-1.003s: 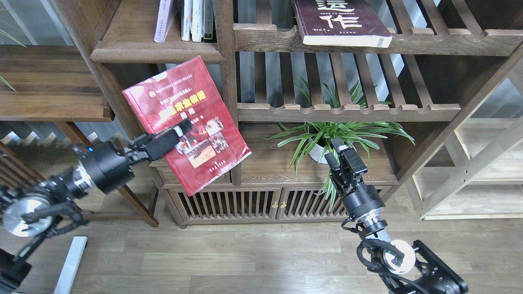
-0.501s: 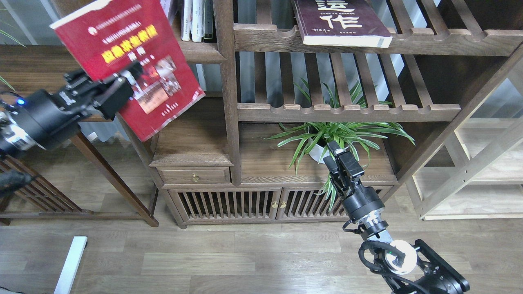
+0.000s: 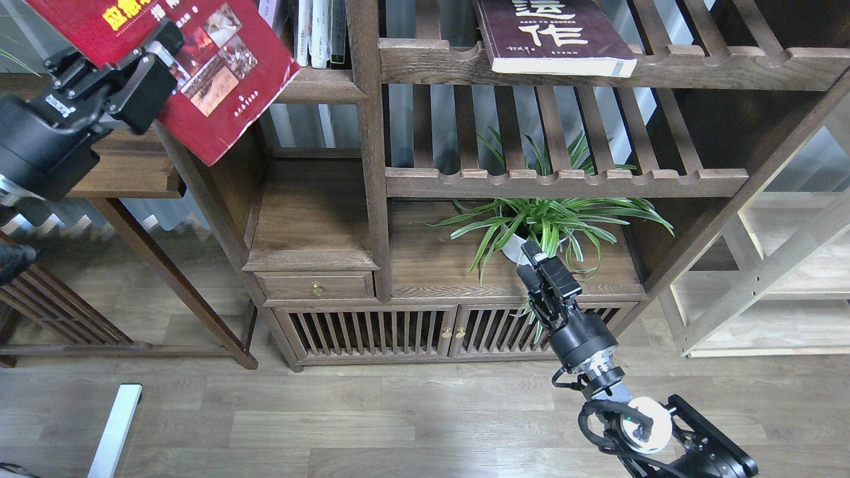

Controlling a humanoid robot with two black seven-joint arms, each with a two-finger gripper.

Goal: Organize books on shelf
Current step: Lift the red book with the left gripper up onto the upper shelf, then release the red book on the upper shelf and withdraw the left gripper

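My left gripper [image 3: 159,53] is shut on the red book [image 3: 219,93], holding it tilted at the top left, its lower corner over the front edge of the shelf [image 3: 319,87]. Behind the red book a sliver of the pale lavender book [image 3: 269,10] shows on that shelf. The maroon book [image 3: 551,33] with white characters lies flat on the upper slatted rack at the right. My right gripper [image 3: 541,265] points up in front of the low cabinet and holds nothing. Its dark fingers stand apart.
Slim white and black-spined books [image 3: 320,30] stand on the shelf against the upright post [image 3: 368,153]. A potted plant [image 3: 538,222] sits on the cabinet top just behind my right gripper. A side table [image 3: 126,172] stands under my left arm.
My left gripper has carried the red book up and to the left, from in front of the cabinet to the level of the shelf. The right gripper has drifted slightly left and down.
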